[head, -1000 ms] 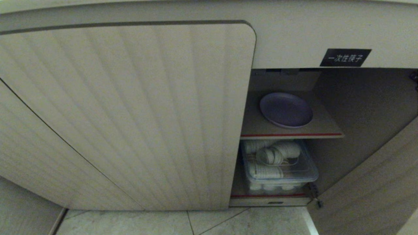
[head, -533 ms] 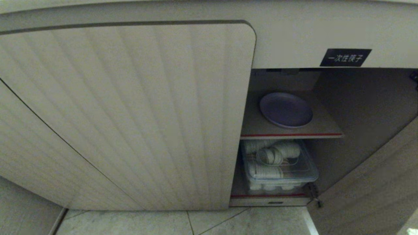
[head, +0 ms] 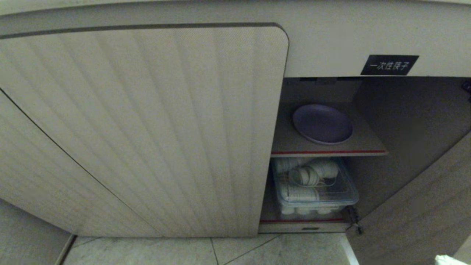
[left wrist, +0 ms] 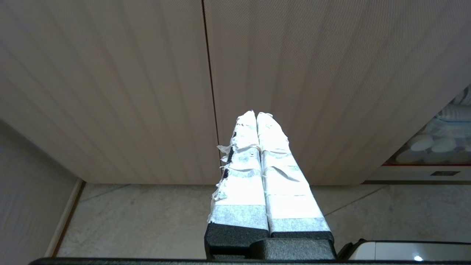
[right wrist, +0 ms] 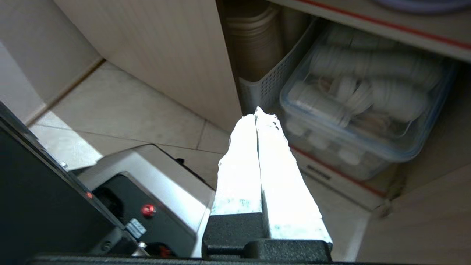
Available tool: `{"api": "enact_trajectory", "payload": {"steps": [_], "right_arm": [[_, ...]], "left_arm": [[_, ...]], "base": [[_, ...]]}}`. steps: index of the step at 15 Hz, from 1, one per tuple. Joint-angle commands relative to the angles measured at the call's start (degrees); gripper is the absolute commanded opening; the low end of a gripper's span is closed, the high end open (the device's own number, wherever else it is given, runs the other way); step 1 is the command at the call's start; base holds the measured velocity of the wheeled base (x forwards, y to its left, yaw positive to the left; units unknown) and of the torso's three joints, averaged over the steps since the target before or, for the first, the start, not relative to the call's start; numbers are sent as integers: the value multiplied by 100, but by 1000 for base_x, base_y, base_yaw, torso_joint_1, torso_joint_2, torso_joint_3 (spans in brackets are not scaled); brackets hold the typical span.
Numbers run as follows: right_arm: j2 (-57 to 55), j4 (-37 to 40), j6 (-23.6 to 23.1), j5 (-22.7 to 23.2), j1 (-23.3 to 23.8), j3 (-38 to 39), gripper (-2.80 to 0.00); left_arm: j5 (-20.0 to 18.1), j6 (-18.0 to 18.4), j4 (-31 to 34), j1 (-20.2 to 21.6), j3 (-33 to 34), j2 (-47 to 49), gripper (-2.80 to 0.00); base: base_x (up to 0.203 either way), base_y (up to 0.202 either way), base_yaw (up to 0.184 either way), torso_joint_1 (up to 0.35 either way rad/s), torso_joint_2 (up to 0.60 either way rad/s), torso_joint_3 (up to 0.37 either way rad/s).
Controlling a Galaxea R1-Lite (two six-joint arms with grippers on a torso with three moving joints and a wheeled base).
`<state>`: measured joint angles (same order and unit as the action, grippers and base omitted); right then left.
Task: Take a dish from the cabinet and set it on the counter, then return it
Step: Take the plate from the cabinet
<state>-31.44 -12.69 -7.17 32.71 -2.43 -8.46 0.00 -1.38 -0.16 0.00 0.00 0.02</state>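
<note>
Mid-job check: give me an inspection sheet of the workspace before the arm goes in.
Surface: upper shelf, bare around the plate.
Job's things: purple plate flat on the upper shelf; cabinet left door shut, right side open.
Clutter: clear lidded box of white cups below; perforated grey basket beside it.
Grippers: left gripper shut, facing the shut door; right gripper shut, empty, aimed at the lower compartment.
Cables: nothing seen.
Surroundings: tiled floor; black label above the opening.
</note>
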Motion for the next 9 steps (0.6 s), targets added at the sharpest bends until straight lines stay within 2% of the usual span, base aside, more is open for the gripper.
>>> {"api": "enact_trajectory", "payload": {"steps": [1,9], "right_arm": [[-46,-5,5,16,-4,16,-280],[-187,-5,14,16,102,37,-280]], "left_arm": [[0,-3,-2,0,0,-2,-280],[0,-3,-2,0,0,-2,-280]], "base": [[0,0,0,0,0,0],[0,0,0,0,0,0]]}}
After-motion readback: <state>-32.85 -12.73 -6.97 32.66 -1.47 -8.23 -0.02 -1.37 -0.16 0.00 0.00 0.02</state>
